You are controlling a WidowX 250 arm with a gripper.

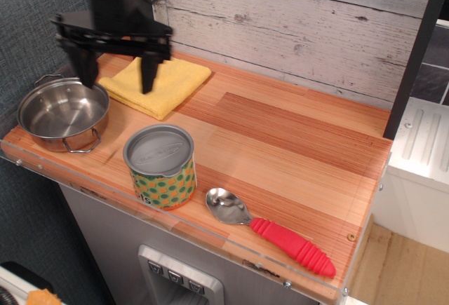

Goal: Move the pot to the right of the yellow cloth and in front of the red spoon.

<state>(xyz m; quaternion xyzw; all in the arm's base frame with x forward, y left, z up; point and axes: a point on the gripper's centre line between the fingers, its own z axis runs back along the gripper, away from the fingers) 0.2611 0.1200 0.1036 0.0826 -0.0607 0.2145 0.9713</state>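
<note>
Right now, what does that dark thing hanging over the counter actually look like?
It is the robot's hand: all black, with a wide flat crossbar and two long fingers that taper downward. A chunky dark cylindrical wrist sits above the bar. I see no markings, and no cable that I can make out.

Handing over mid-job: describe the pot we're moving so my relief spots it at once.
Start at the wooden countertop and go to its front-left corner, left of the green-and-orange patterned can. There sits the shallow round stainless-steel pot, empty, with the open black end effector above its rear rim. Unlike the lidded can, it is bare shiny metal with wire loop handles.
</note>
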